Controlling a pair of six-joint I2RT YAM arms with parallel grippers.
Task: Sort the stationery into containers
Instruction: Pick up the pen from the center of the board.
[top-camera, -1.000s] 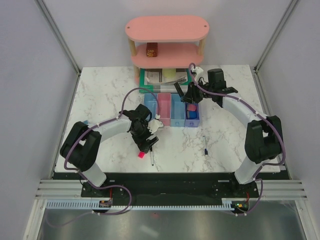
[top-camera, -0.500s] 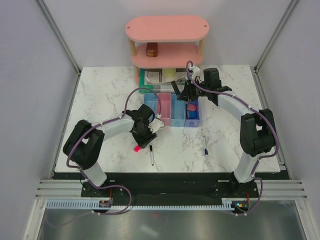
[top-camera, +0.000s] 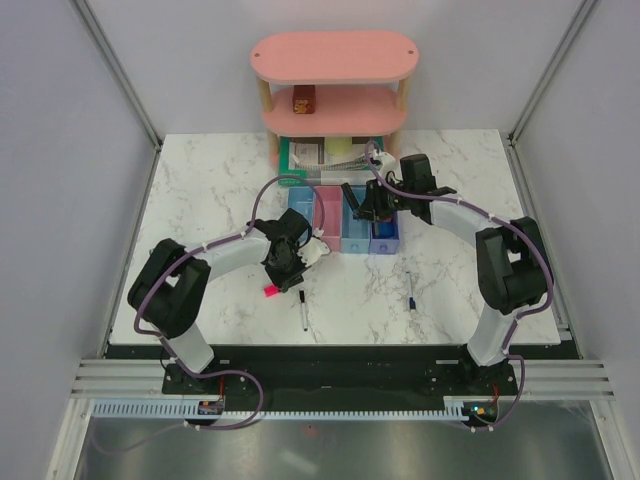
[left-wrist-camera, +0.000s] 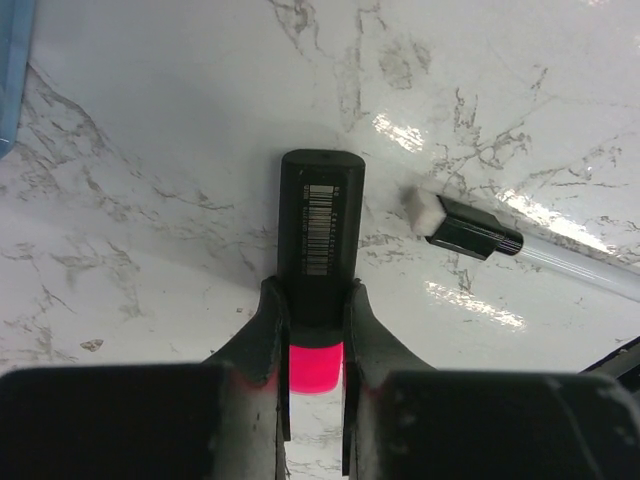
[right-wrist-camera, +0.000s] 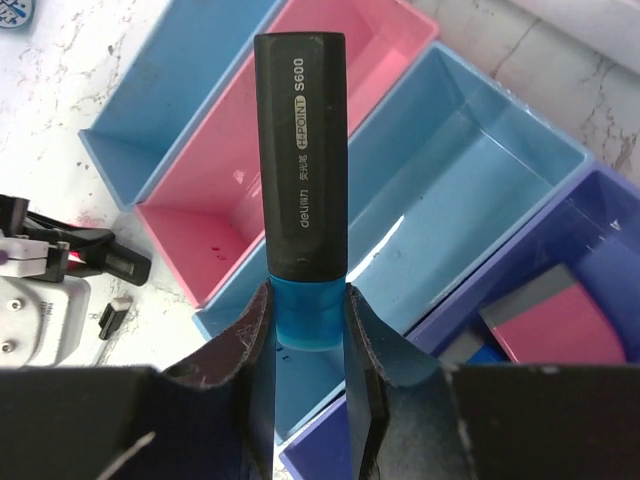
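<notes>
Left gripper: jaws closed on the pink highlighter, low at the table in front of the trays; not yet sorted. Left pen and right pen lie loose in front of the trays. Right gripper: clamped on the black-and-blue highlighter above the trays; which compartment cannot be told. The purple tray, rightmost, holds the eraser. Judgement: under half done.

Your row of trays sits on the table before the shelf, with an eraser in the rightmost tray. Nearer you lie the left pen and the right pen, apart.
</notes>
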